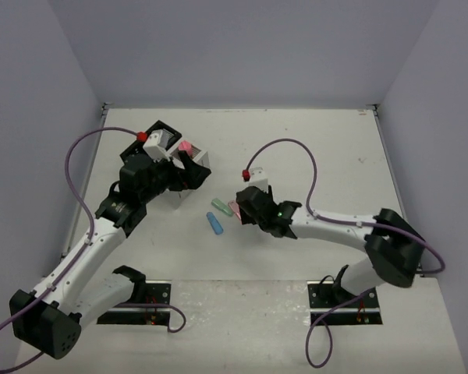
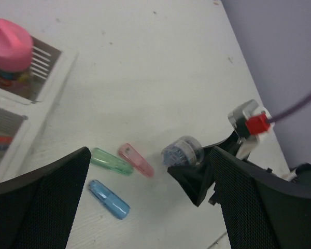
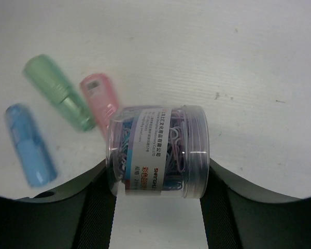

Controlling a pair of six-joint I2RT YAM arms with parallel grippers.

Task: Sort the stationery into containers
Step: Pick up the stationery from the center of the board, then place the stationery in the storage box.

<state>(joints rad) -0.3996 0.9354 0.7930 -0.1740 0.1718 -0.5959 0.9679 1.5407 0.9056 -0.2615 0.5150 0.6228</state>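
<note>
Right gripper [image 3: 158,174], half closed, clamps the clear jar [image 3: 158,148] lying sideways at centre frame, already lifted off the table. Left gripper [image 2: 149,171] hangs wide open, empty.

Top view: the left arm [image 1: 132,191] covers part of the black box [image 1: 166,125] and the white box [image 1: 196,162], so their contents cannot be fully resolved. The right gripper [image 1: 243,206] hides the clear jar [image 3: 158,150]. Wrist views: the white box and pink-capped bottle [image 2: 9,44] are cut by the frame edge, the jar hides one end of the pink stick [image 3: 98,92], the label print is unreadable, and the blue stick [image 3: 30,148] is blurred.
</note>
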